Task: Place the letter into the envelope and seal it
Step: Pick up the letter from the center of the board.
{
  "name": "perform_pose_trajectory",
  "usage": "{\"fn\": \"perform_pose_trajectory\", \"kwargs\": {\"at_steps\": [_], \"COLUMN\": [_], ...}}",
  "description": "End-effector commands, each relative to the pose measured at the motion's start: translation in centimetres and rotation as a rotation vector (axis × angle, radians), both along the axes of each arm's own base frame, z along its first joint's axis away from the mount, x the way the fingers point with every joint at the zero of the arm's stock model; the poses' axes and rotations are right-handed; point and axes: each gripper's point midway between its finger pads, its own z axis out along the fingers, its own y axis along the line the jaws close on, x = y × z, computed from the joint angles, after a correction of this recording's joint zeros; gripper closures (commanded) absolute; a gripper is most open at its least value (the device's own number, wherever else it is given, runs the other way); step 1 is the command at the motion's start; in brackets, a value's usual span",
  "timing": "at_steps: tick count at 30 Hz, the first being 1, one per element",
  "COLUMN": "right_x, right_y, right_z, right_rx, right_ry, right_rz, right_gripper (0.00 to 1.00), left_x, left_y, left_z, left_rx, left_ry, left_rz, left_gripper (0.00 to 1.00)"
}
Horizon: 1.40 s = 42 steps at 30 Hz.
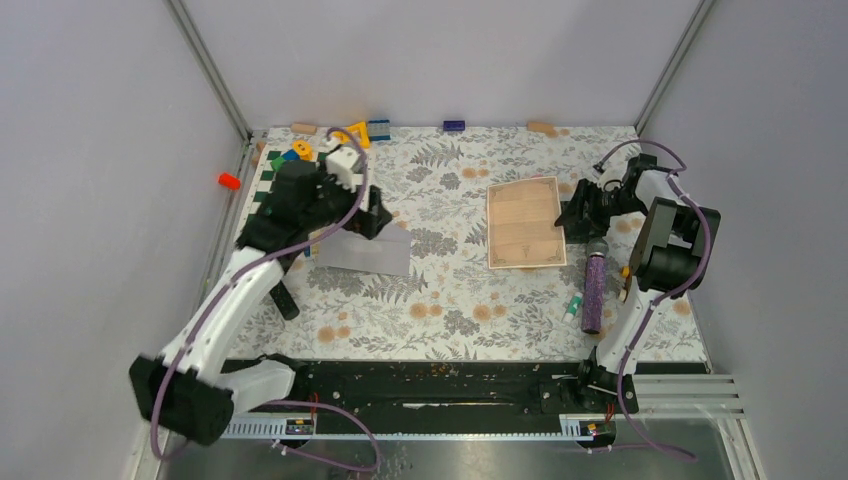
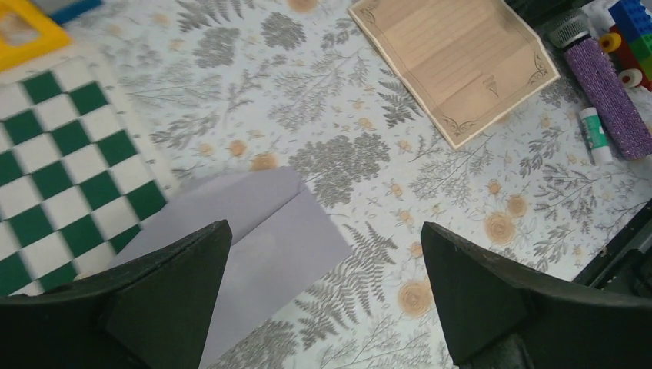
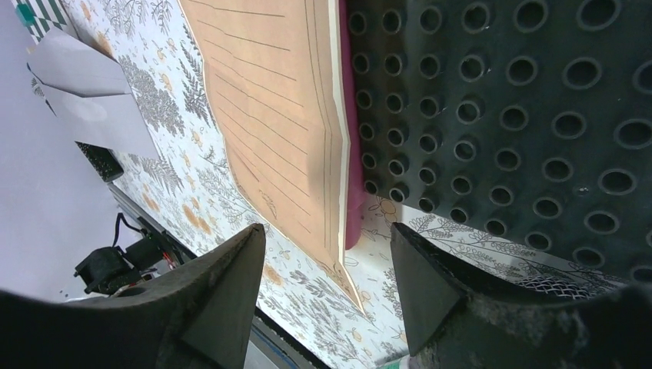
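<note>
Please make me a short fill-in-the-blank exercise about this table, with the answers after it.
In the top view, the envelope lies ___ of the letter.
The checked board is white and ___.
The left gripper stands ___ over the envelope.
The glittery microphone is ___.
Answers: left, green, open, purple.

Open floral cloth (image 1: 450, 230) between envelope (image 1: 365, 250) and letter (image 1: 524, 223); purple microphone (image 1: 594, 290) and studded plate (image 3: 523, 115) near its right edge.

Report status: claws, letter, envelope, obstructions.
Left claw open, over envelope. Right claw open at letter edge. Letter lies bowed, outside envelope. Dark studded plate right beside letter, near right claw.
</note>
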Motion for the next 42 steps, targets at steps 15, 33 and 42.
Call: {"fn": "perform_pose_trajectory", "kwargs": {"at_steps": [15,33,42], "right_x": [-0.8,-0.8,-0.7], "right_y": [1.9,3.3,4.2], "right_z": [1.3,0.8,3.4], "right_rx": [0.123,0.161,0.214], "right_ry": [-0.033,-0.021,-0.106], "right_rz": [-0.014,0.017,0.055], "right_gripper": [0.40,0.77,1.00], "left_x": [7.7,6.6,5.8], "left_y": [-19.2,-26.2,-25.7], "left_z": [-9.6,-16.2,-14.0], "left_rx": [-0.009,0.013,-0.004], "left_ry": [0.288,0.498,0.491], "left_rz": [-0.108,-0.209,-0.249], "left_gripper": [0.01,0.01,0.01]}}
